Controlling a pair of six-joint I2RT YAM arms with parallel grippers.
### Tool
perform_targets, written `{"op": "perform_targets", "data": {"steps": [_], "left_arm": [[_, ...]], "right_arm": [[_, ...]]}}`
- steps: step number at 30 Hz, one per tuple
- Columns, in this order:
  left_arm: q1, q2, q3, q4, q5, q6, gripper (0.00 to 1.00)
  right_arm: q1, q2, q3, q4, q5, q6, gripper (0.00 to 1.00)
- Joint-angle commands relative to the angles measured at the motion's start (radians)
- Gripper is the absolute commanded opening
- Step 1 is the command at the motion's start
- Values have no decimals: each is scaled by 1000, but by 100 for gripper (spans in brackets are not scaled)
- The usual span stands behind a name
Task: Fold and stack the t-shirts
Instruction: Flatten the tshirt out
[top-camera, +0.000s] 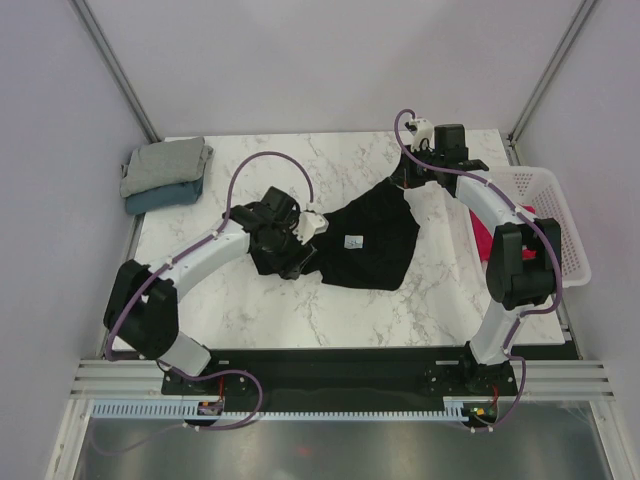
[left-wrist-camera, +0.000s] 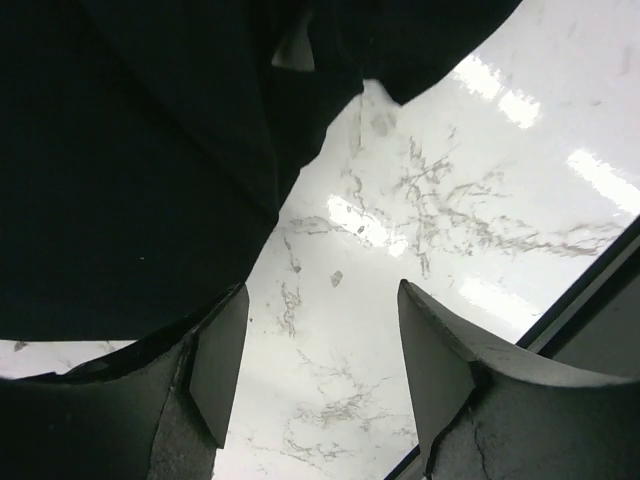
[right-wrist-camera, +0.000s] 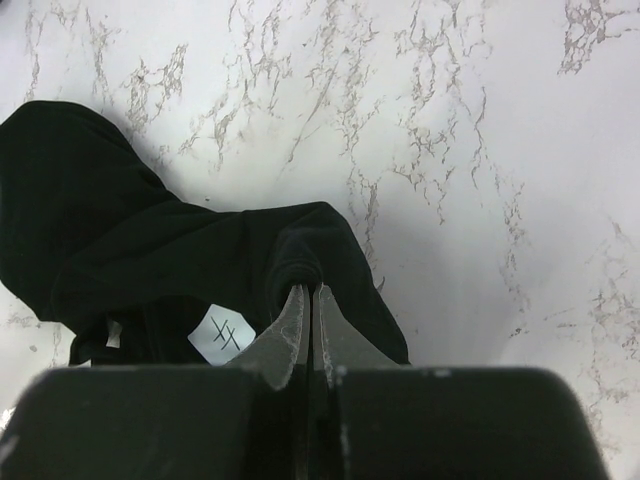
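Black t-shirt (top-camera: 365, 245) lies crumpled on the desk (top-camera: 300, 310), mid-desk, white tag (top-camera: 353, 241) facing up.

Right tool (right-wrist-camera: 308, 290): jaws closed, pinching a fold of the black cloth at the shirt's far-right corner.

Left tool (left-wrist-camera: 320, 295): jaws apart, only bare marble between them. In the left wrist view the shirt's edge hangs just beyond the fingertips, not between them.

Key relation: the shirt's long axis runs diagonally from the right tool's pinch toward the near left, ending at the left tool. The left arm is nearer that free end; the cloth lies just ahead of its jaws.

Judgement: a regrasp by the left tool needs a short advance onto the edge.

Grey t-shirt (top-camera: 165, 165) sits folded on the blue t-shirt (top-camera: 160, 197) at the far-left corner. Pink-red t-shirt (top-camera: 528, 212) is in the basket (top-camera: 555, 200), right side.
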Motion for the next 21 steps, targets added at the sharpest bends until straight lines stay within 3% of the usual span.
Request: {"op": "perform_targets", "data": {"steps": [1, 16, 19, 21], "left_arm": [[-39, 39, -30, 36, -115, 44, 68], [-51, 216, -76, 269, -343, 61, 68], [-51, 222, -79, 289, -351, 61, 56], [-51, 205, -78, 289, -345, 64, 37]], "right_arm": [[-3, -23, 32, 47, -22, -1, 0], [-3, -75, -25, 73, -28, 4, 0], [-3, -76, -28, 74, -30, 7, 0], [-3, -78, -33, 76, -28, 7, 0]]}}
